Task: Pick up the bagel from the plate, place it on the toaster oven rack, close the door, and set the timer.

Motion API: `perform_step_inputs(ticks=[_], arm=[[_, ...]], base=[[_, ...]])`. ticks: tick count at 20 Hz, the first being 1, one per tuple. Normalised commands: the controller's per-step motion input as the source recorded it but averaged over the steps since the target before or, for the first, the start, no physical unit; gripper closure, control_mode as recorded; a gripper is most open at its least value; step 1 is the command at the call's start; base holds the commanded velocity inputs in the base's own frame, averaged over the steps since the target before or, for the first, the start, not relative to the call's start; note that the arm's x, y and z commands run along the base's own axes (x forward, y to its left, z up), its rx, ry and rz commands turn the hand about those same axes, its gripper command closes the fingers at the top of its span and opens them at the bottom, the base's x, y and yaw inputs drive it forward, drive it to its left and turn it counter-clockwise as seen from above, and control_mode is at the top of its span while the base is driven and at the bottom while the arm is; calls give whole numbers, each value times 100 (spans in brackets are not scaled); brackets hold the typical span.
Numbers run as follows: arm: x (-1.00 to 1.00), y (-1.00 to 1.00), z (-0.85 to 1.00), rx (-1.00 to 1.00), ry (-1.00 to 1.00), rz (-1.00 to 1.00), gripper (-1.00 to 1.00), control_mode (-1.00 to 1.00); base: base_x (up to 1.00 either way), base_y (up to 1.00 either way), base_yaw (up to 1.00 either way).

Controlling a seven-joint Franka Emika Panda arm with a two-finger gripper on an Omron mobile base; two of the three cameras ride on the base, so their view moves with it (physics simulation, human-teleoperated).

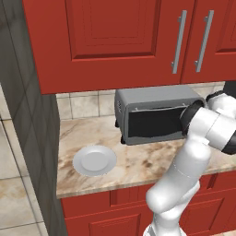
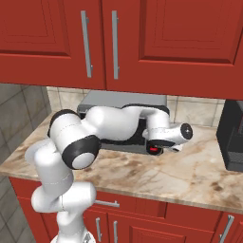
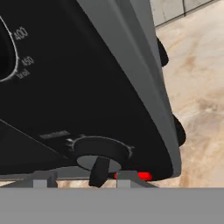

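Cabinets (image 1: 115, 37) in red are hanging over the marble counter (image 1: 138, 161), where the toaster oven (image 1: 156, 113) is sitting against the tiled wall with its door (image 1: 154, 122) shut. Left of it the plate (image 1: 95, 160) is lying bare. The gripper (image 3: 75, 179) is pressing up to the oven's control panel, its fingertips (image 3: 41, 179) standing either side of a dial knob (image 3: 99, 168); whether they are clamping it I cannot tell.

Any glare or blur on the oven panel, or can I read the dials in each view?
Hand view: toaster oven panel is sharp, no glare; "400" and "450" readable, timer knob tilted by camera roll. Left base view: the arm covers the panel side. Right base view: soft, the arm hides most of it.
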Motion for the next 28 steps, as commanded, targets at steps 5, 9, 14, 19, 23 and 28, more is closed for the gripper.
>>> perform_step_inputs(ticks=[5, 9, 14, 19, 23, 28], arm=[[30, -5, 0, 14, 0, 6, 100, -100], [42, 0, -1, 16, 0, 6, 100, -100], [36, -3, -6, 21, 0, 8, 100, -100], [27, -1, -11, 27, 0, 8, 100, -100], [26, 0, -20, 27, 0, 5, 100, -100], [26, 0, -21, 27, 0, 5, 100, -100]], base=[[0, 0, 0], [0, 0, 0], [0, 0, 0], [0, 0, 0], [0, 0, 0], [0, 0, 0]])
